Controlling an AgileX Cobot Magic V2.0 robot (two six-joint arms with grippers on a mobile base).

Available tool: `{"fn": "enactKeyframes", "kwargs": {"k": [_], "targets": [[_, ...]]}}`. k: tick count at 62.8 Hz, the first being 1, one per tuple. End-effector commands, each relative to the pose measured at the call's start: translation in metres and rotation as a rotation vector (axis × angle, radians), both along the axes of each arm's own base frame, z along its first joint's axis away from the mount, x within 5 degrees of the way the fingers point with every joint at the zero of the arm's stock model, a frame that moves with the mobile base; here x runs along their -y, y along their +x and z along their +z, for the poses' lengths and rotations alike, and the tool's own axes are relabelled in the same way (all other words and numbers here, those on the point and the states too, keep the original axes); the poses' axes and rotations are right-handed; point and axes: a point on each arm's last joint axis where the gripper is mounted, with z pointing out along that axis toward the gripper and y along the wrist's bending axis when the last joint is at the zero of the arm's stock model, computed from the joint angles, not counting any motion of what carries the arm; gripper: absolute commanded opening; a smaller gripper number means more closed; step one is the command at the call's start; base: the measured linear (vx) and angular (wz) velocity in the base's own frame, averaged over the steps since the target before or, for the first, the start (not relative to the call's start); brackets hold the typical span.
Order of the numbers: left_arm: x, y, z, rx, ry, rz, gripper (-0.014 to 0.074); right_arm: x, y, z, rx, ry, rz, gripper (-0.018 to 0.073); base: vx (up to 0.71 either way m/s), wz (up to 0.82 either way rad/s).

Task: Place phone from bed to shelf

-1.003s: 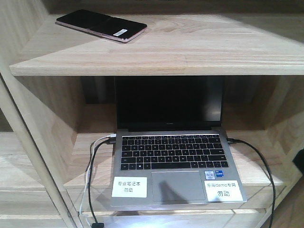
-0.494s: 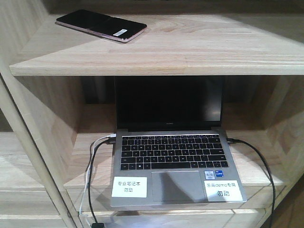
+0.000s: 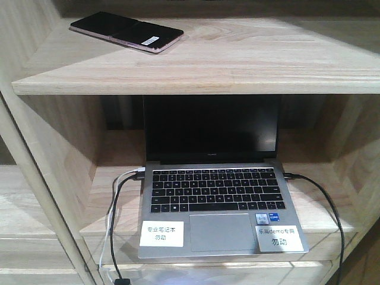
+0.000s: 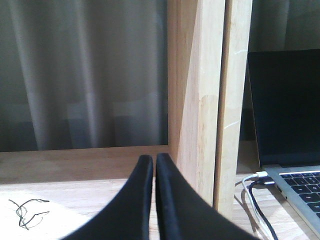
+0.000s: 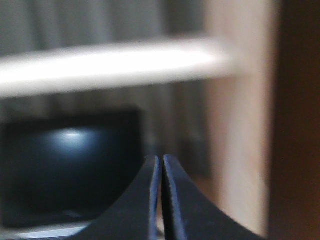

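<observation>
Phone [image 3: 126,31]: flat on shelf [image 3: 249,56], thin, stiff, glossy, likely slippery; grip long edges. Left tool [image 4: 154,162], right tool [image 5: 161,162]: both closed, empty.

phone [image 3: 126,31]: glossy black, pinkish edge | shelf [image 3: 249,56]: pale grained wood, matt | laptop [image 3: 221,209]: grey metal, paper labels

1. The front view was sharp and evenly lit from above; the shelf [image 3: 237,56] threw shade over the laptop [image 3: 217,196] screen.
2. Beyond the right gripper [image 5: 160,165], everything was blurred, with pale glare above.
3. Left of the left gripper [image 4: 152,165], a bright patch lay.
</observation>
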Motion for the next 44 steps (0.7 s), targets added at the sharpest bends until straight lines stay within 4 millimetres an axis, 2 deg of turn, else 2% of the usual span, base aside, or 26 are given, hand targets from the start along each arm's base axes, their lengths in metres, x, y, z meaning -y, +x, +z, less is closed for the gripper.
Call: {"fn": "enactKeyframes", "kwargs": {"k": [1, 16, 25, 44], "targets": [[0.000, -0.002, 0.015, 0.104, -0.022, 0.003, 0.0001, 0.002, -0.003, -0.005, 0.088, -0.012, -0.037, -0.0005, 0.00, 0.00], [0.000, -0.002, 0.015, 0.104, -0.022, 0.003, 0.0001, 0.002, -0.010, -0.050, 0.090, -0.015, -0.045, -0.0005, 0.00, 0.00], [0.000, -0.002, 0.015, 0.104, -0.022, 0.003, 0.0001, 0.002, -0.004, -0.075, 0.071, -0.014, -0.042, -0.0005, 0.00, 0.00], [0.000, -0.002, 0.015, 0.104, -0.022, 0.003, 0.0001, 0.002, -0.004, -0.078, 0.039, -0.055, -0.044, -0.0005, 0.00, 0.00]]}}
